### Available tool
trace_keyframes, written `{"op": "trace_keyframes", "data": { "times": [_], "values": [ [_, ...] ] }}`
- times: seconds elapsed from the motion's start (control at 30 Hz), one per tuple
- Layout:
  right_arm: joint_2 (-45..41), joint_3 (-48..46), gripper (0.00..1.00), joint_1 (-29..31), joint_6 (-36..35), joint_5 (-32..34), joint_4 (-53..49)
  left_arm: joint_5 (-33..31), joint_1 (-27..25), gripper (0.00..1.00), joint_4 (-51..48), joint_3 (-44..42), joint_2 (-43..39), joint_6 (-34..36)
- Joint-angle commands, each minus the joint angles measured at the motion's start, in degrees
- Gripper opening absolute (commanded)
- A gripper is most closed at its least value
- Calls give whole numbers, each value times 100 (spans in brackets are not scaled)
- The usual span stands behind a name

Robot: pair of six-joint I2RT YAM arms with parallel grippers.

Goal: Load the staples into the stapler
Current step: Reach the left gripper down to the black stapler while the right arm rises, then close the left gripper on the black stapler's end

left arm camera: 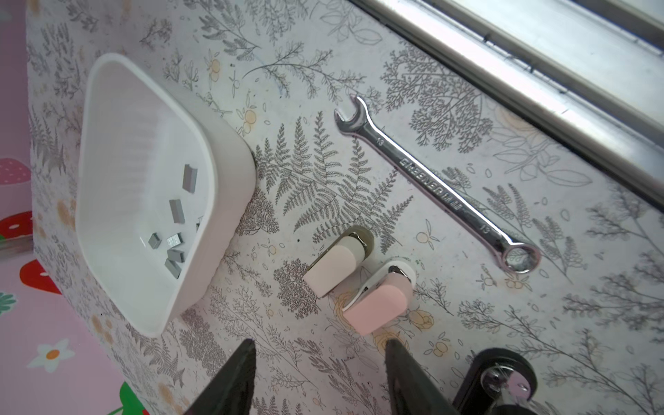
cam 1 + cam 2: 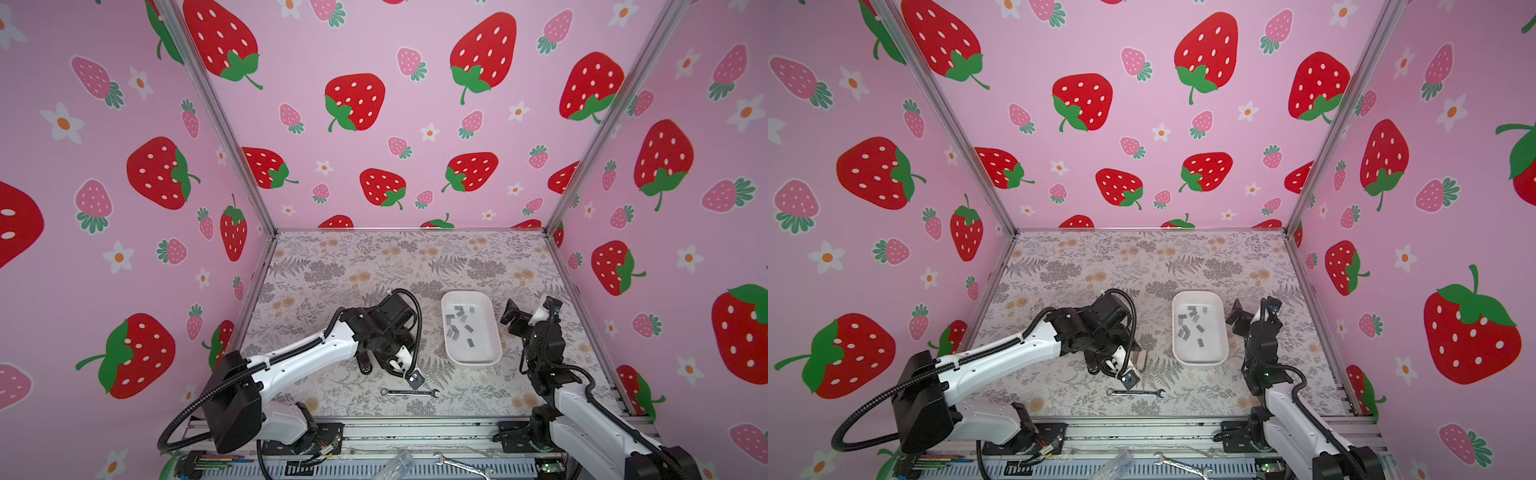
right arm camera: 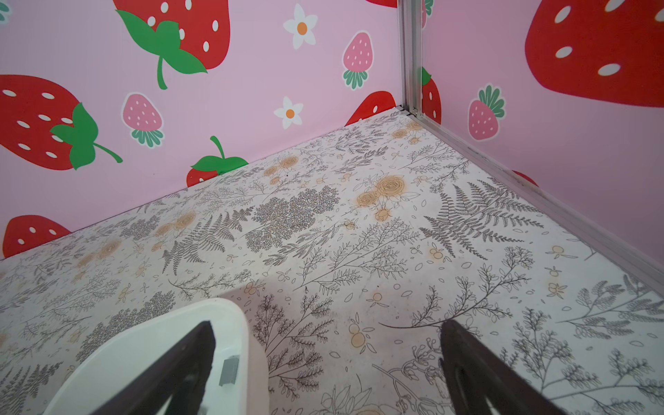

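The staples (image 2: pixel 459 322) are several small grey strips lying loose in a white tray (image 2: pixel 496 332); both wrist views also catch them (image 1: pixel 176 248) (image 3: pixel 230 370). In the left wrist view a pink mini stapler (image 1: pixel 377 305) and a paler one lie on the floral mat side by side, just past my left gripper (image 1: pixel 321 343). That gripper is open with nothing between its fingers. A top view shows only an edge of the staplers (image 2: pixel 1140 358) beside the arm. My right gripper (image 3: pixel 327 325) stands wide open and empty, one finger over the tray's corner (image 3: pixel 233 312).
A silver wrench (image 2: pixel 409 392) lies on the mat near the front edge, close to the left gripper (image 2: pixel 380 368). A second wrench (image 2: pixel 461 463) and a clear plastic bag (image 2: pixel 397 463) rest on the front rail. Strawberry-print walls enclose the other sides.
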Motion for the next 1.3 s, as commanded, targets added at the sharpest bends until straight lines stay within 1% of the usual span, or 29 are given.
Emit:
{"op": "trace_keyframes", "data": {
  "times": [0.0, 0.1, 0.17, 0.27, 0.4, 0.6, 0.77, 1.0, 1.27],
  "values": [
    [-42, 145, 99, 21, 47, -33, -44, -329, -278, 58, -103, -75, 152, 515],
    [8, 171, 99, 22, 46, -61, -55, -562, -466, 56, -2, -174, 203, 541],
    [34, 186, 99, 21, 35, -93, -64, -612, -507, 54, 5, -129, 279, 461],
    [36, 192, 99, 21, 35, -115, -90, -872, -516, 50, 24, -77, 505, 467],
    [-25, 166, 99, 21, 31, -114, -99, -1183, -598, 49, 313, -120, 741, 585],
    [-37, 165, 99, 22, 30, -119, -99, -1374, -710, 48, 221, 138, 1135, 513],
    [-28, 164, 99, 22, 33, -126, -90, -1677, -780, 42, 160, 280, 1490, 614],
    [-33, 164, 99, 21, 27, -157, -82, -2093, -831, 37, 200, 535, 1878, 536],
    [-59, 147, 99, 23, 20, -166, -73, -2190, -850, 36, 301, 723, 2235, 511]
  ]
}}
